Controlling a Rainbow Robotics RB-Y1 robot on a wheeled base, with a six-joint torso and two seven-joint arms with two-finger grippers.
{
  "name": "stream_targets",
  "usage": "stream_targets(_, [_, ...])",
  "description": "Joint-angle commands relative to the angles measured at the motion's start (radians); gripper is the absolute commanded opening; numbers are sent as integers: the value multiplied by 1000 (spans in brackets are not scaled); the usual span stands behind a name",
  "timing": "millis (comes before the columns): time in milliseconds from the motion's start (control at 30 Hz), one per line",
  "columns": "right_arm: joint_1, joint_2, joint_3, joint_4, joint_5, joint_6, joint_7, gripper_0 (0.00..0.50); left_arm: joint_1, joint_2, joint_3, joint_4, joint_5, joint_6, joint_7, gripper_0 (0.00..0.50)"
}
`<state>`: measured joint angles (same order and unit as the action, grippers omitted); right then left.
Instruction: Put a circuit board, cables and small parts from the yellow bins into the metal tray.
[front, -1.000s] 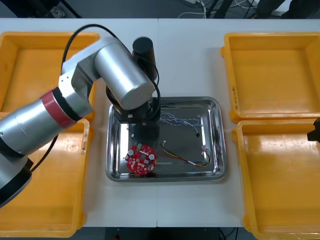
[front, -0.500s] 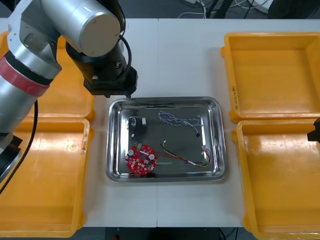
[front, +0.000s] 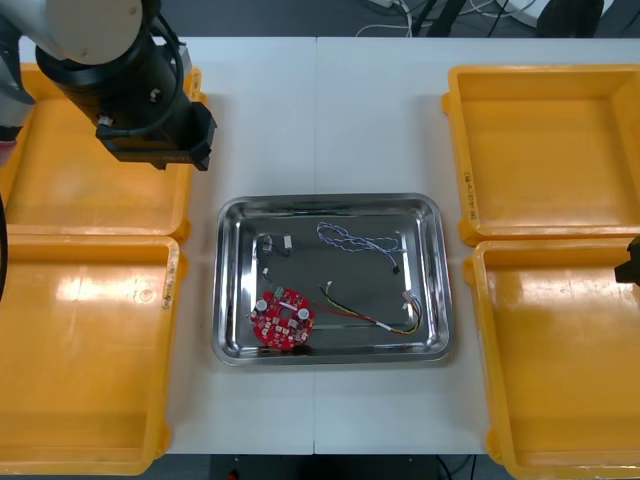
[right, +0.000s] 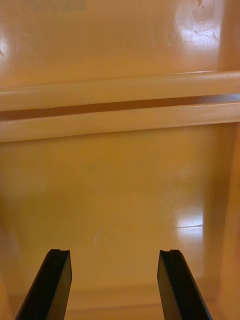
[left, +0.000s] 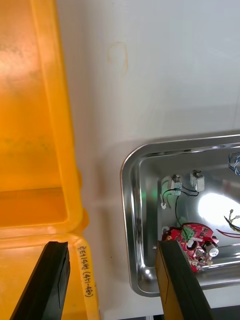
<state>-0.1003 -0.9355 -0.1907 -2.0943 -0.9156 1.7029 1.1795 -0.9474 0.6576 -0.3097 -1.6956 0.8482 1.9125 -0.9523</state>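
The left arm (front: 100, 50) is hanging over the far left corner of the table (front: 330, 110), its wrist sitting above the inner rim of the far left bin (front: 60, 170). The left gripper (left: 112, 244) is showing its fingers (left: 55, 280) spread wide and carrying nothing. Between them the wrist camera is picking up the seam where the two left bins meet, a strip of bare table, and the near corner of the tray (left: 127, 200).

The tray (front: 432, 215) is sitting in the middle of the table, between the bins. Inside it, the round red circuit board (front: 282, 318) is lying in the front left corner, close to the rim. Two small metal parts (front: 272, 243) are resting side by side just behind the board. The twisted blue and white cable (front: 352, 240) is stretching across the back half. The red and yellow cable (front: 370, 318) is curving along the front towards the right wall.

Over on the right, the right gripper (right: 114, 252) is waiting above the near right bin (front: 560, 360), peeking in at the front camera's edge. Its fingers (right: 55, 285) are standing well apart, gripping nothing, with the bin floor and the twin rims of the two right bins beyond them.
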Motion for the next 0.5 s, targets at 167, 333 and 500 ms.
stream_targets(167, [11,-48,-36,-7,-5,6,22,500,101,93,121,-98,25,7,-144,500])
stream_targets(333, [11,-48,-36,-7,-5,6,22,500,183,126,181,-134,34,7,-209,500])
stream_targets(500, [11,-48,-36,-7,-5,6,22,500,263,149,241,-173,43,7,-226,500])
